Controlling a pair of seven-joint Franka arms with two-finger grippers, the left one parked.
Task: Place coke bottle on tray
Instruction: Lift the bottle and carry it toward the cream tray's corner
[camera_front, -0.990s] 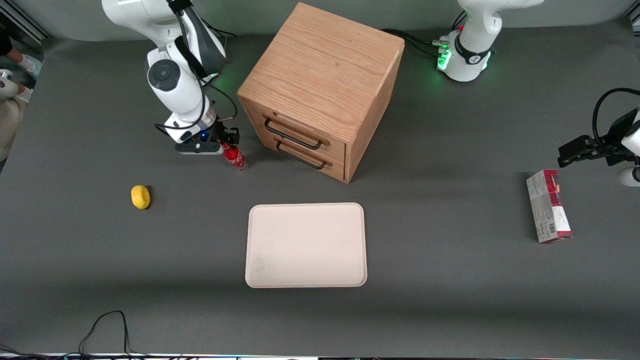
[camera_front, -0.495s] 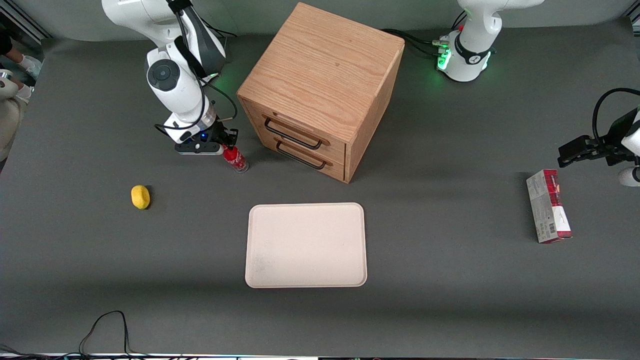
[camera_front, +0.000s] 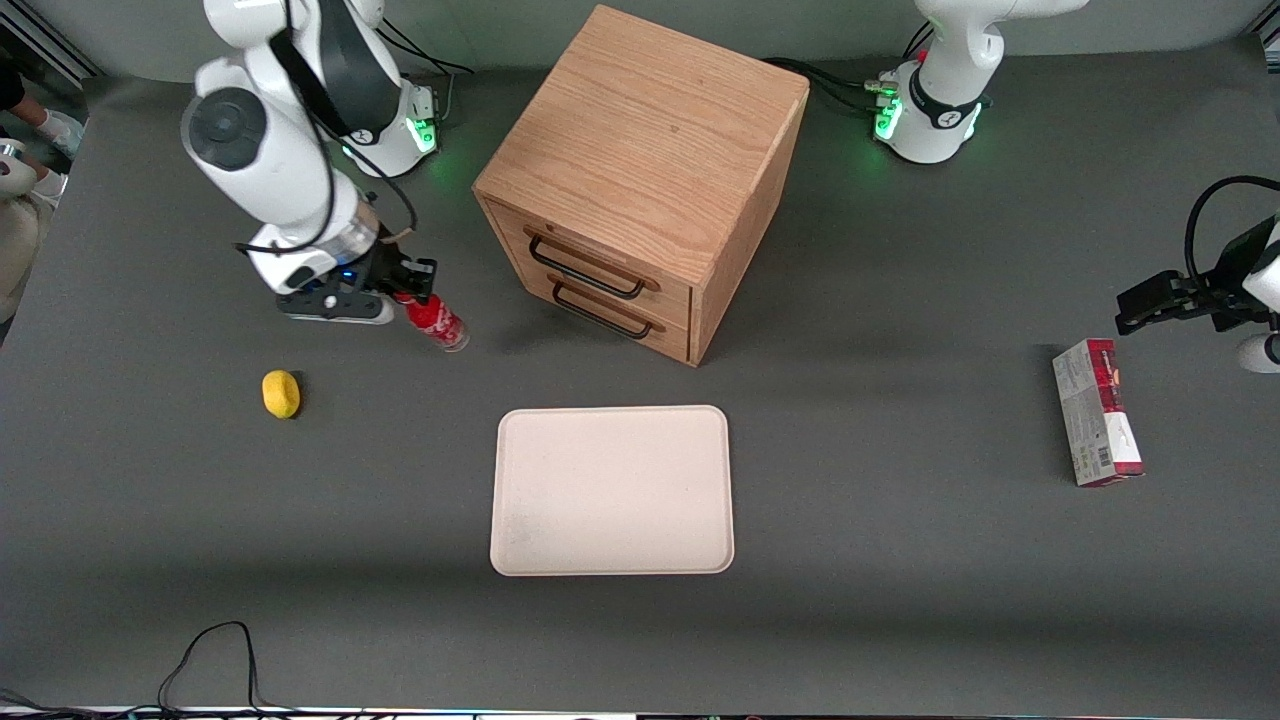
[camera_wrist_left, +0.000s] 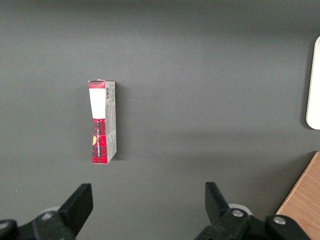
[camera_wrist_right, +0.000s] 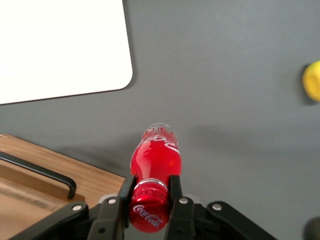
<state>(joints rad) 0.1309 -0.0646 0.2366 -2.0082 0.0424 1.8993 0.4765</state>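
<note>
My right gripper (camera_front: 405, 297) is shut on the cap and neck of the coke bottle (camera_front: 432, 322), a small red bottle with white lettering, and holds it lifted above the table, upright. In the right wrist view the fingers (camera_wrist_right: 175, 186) clamp the red cap, and the bottle (camera_wrist_right: 155, 157) hangs below the gripper (camera_wrist_right: 150, 192). The cream tray (camera_front: 611, 490) lies flat on the table, nearer the front camera than the bottle, in front of the wooden cabinet; its corner shows in the right wrist view (camera_wrist_right: 65, 45).
A wooden drawer cabinet (camera_front: 640, 180) stands beside the held bottle. A yellow lemon (camera_front: 281, 393) lies toward the working arm's end. A red-and-grey carton box (camera_front: 1096, 425) lies toward the parked arm's end and also shows in the left wrist view (camera_wrist_left: 102, 122).
My right gripper has risen off the table with the coke bottle in it and moved away from the cabinet toward the working arm's end.
</note>
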